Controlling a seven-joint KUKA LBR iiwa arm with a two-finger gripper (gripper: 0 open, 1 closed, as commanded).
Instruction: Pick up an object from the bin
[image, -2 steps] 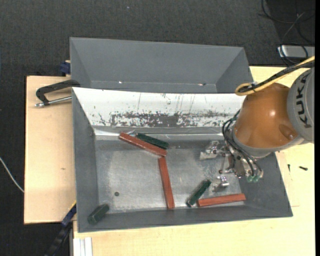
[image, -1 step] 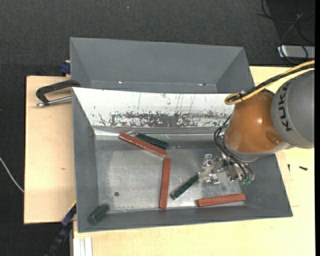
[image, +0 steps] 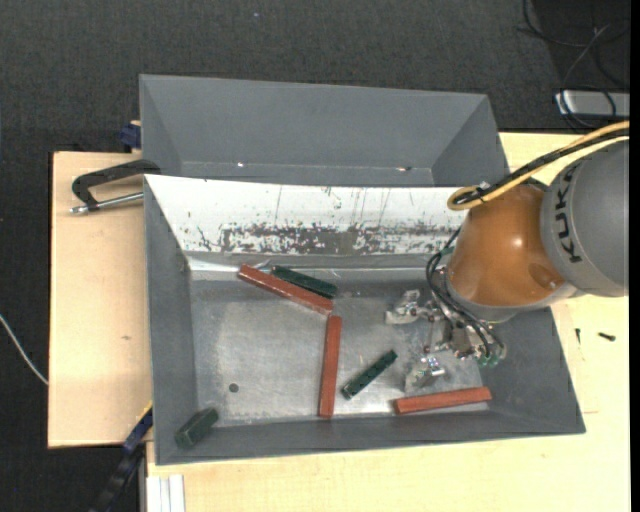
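Gripper (image: 432, 366) nr red-brown bar (image: 442, 401) (long, flat).

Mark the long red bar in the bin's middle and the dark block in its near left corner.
long red bar (image: 329, 366), camera view, middle of its length
dark block (image: 196, 427), camera view, its top face

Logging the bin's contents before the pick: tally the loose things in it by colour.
Red-brown sticks: 3
Dark green sticks: 3
Total: 6
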